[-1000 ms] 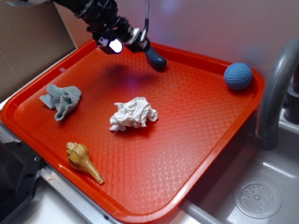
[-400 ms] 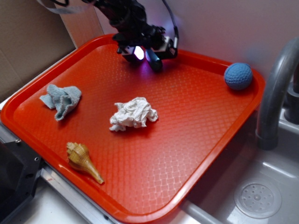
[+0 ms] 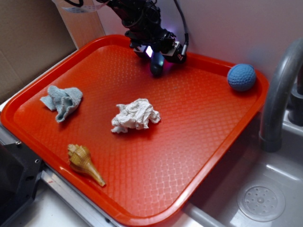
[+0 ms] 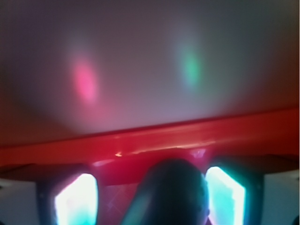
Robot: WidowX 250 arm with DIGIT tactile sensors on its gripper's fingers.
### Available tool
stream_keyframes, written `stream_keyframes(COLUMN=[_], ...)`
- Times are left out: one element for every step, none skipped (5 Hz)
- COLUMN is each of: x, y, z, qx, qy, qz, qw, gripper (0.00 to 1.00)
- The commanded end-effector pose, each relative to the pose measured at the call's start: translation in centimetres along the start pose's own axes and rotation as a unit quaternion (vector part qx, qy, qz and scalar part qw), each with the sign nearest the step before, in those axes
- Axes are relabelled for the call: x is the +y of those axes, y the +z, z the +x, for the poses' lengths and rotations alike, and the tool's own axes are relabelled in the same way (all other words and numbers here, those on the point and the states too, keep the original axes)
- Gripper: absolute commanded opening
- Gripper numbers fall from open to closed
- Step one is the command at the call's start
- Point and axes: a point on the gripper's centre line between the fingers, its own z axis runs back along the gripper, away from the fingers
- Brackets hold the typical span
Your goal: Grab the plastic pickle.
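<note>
The plastic pickle point(image 3: 156, 66), dark and almost black with rounded ends, lies on the red tray point(image 3: 199, 118) close to its far rim. My gripper point(image 3: 158, 56) has come down over it from above and stands open, with one finger on each side. In the wrist view the pickle point(image 4: 173, 192) fills the space between the two glowing pads. The right pad point(image 4: 225, 197) is against it, while a gap of red tray shows between it and the left pad point(image 4: 77, 204). The gripper point(image 4: 150, 199) faces the tray's far rim and the pale wall.
A blue textured ball point(image 3: 241, 77) sits in the tray's far right corner. A crumpled white cloth point(image 3: 135, 116) lies mid-tray, a grey-blue rag point(image 3: 62, 101) at left, a seashell point(image 3: 84, 163) at front left. A grey faucet point(image 3: 279, 94) and sink point(image 3: 261, 202) are right of the tray.
The gripper has swung right from the left of the pickle and dropped over it, so its fingers now straddle it. The pickle has barely moved.
</note>
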Motion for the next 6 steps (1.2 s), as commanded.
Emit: stream_keyframes(x=[-0.4,-0.4,-0.5,-0.5,-0.3,-0.7], y=[5.4,8.2,10.9,12.9,15.2,15.4], z=[-4.1,-5.3,-4.9,-3.8,-3.7,-3.7], qx=[0.007,0.008,0.003,0.023,0.049,0.055], qy=[-0.053,-0.077,-0.115,-0.182,-0.197,-0.195], qz=[-0.061,-0.076,-0.058,-0.013,-0.036,-0.021], qw=[0.997,0.994,0.992,0.983,0.979,0.979], gripper=[0.00,0.00,0.00,0.00,0.00,0.00])
